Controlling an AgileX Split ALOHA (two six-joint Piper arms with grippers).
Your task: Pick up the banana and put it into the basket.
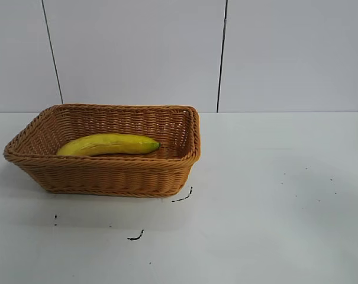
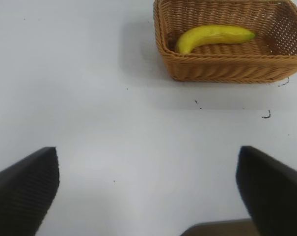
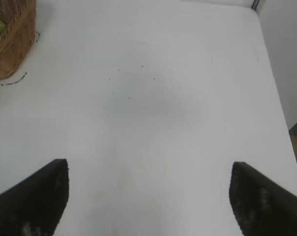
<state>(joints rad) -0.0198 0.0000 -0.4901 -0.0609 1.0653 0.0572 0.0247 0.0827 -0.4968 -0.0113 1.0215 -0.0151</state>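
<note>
The banana (image 1: pixel 109 144) is seen lying inside the basket (image 1: pixel 107 175), along its length, on the white table (image 1: pixel 273 207). The right gripper (image 3: pixel 148 196) is held with its fingers wide apart and nothing between them, well apart from the basket, which is found at about 10 o'clock of it. The left gripper (image 2: pixel 148 191) is spread open too, empty; the basket is placed at roughly 1 o'clock from it. A few dark marks (image 1: pixel 137 236), perhaps ink, are noticed near the basket.

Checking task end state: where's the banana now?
In the exterior view the banana lies lengthwise inside the basket, at the table's left side; neither claw touches it.
</note>
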